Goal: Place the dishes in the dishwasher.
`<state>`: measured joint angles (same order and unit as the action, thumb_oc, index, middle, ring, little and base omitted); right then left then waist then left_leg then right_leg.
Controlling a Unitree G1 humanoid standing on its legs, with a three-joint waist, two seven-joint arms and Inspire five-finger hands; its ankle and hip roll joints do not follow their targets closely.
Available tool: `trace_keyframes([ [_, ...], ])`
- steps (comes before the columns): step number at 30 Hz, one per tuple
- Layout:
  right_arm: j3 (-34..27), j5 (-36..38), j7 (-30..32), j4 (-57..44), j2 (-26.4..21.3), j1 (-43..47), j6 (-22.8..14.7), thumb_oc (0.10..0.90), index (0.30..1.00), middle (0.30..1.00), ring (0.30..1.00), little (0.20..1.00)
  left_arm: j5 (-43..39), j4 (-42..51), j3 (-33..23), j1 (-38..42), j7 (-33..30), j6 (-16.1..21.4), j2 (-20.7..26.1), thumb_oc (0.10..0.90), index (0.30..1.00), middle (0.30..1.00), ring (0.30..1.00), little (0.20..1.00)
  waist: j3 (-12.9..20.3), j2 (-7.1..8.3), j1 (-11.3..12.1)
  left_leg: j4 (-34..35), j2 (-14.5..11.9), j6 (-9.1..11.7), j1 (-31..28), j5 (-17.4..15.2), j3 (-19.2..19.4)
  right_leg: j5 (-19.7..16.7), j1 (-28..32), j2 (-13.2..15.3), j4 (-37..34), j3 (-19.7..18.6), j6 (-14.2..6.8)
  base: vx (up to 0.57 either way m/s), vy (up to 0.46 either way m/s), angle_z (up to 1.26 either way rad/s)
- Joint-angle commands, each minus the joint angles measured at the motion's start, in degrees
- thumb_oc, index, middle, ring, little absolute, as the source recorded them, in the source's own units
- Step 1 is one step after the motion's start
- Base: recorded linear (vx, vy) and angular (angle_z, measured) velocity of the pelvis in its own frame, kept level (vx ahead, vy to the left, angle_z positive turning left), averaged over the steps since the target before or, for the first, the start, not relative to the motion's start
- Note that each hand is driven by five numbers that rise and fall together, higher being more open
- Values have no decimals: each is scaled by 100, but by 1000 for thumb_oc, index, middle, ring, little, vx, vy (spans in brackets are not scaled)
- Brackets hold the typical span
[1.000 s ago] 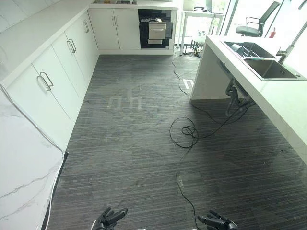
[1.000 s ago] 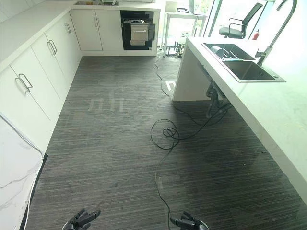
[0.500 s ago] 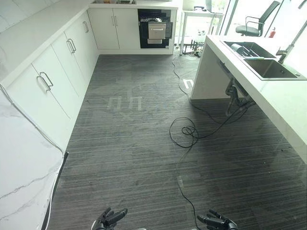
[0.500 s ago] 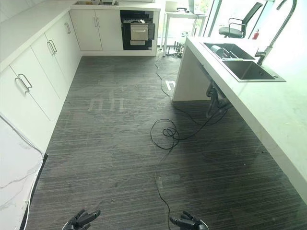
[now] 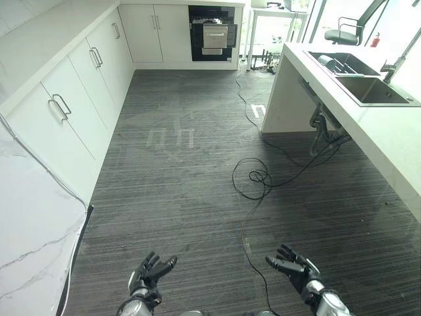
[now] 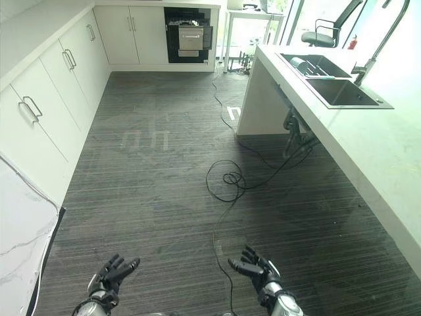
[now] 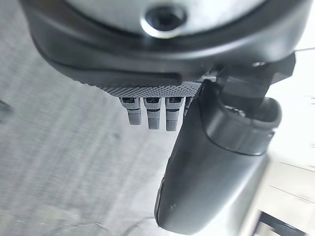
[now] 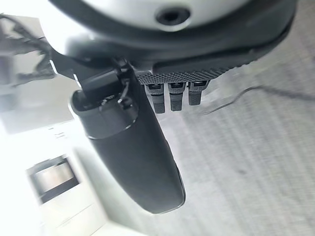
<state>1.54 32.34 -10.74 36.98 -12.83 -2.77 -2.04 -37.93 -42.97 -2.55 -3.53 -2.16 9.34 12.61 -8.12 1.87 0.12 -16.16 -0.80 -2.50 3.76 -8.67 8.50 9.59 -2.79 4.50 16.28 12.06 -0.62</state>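
Both of my hands hang low over the dark striped floor, holding nothing. My left hand has relaxed, spread fingers, and its wrist view shows its thumb standing free. My right hand is likewise open, thumb clear of the fingers. Far ahead, a dark built-in appliance with a steel front sits in the back cabinet run. Dishes lie in the far basin of the sink in the white counter on my right.
White cabinets with bar handles line the left side. A white marble panel stands close at my lower left. A black cable coils mid-floor. The counter runs along the right; an office chair stands beyond.
The camera has tilted down, so the whole scene shifted up and both hands now show further into view, fingers spread.
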Motion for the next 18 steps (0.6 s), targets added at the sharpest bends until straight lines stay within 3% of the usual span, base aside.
trace_keyframes([
  [1,-27,106,122,-751,-251,96,-379,800,900,900,900,900,-127,702,-102,174,-44,669,256,800,900,900,900,900,257,-84,-95,-103,-251,459,-96,-556,247,233,-28,22,91,105,-359,-29,-50,1],
  [3,-110,-77,159,-1373,-261,74,-472,800,900,900,900,900,-181,1432,-154,136,-69,780,332,800,900,900,900,900,204,-93,-121,-103,-280,472,-142,-569,234,278,22,-5,91,94,-345,-27,-56,1],
  [9,-249,-198,164,-2062,-318,62,-576,800,900,900,900,900,-256,2291,-279,112,-65,975,405,800,900,900,900,900,197,-85,-146,-103,-305,486,-90,-508,189,266,-20,-29,91,87,-318,-20,-37,0],
  [18,-258,-403,91,-2643,-287,-131,-626,800,900,900,900,900,-245,3098,-404,-72,89,800,463,800,900,900,900,900,197,-75,-160,-103,-363,524,-93,-463,136,306,-4,-77,91,113,-272,6,-74,1],
])
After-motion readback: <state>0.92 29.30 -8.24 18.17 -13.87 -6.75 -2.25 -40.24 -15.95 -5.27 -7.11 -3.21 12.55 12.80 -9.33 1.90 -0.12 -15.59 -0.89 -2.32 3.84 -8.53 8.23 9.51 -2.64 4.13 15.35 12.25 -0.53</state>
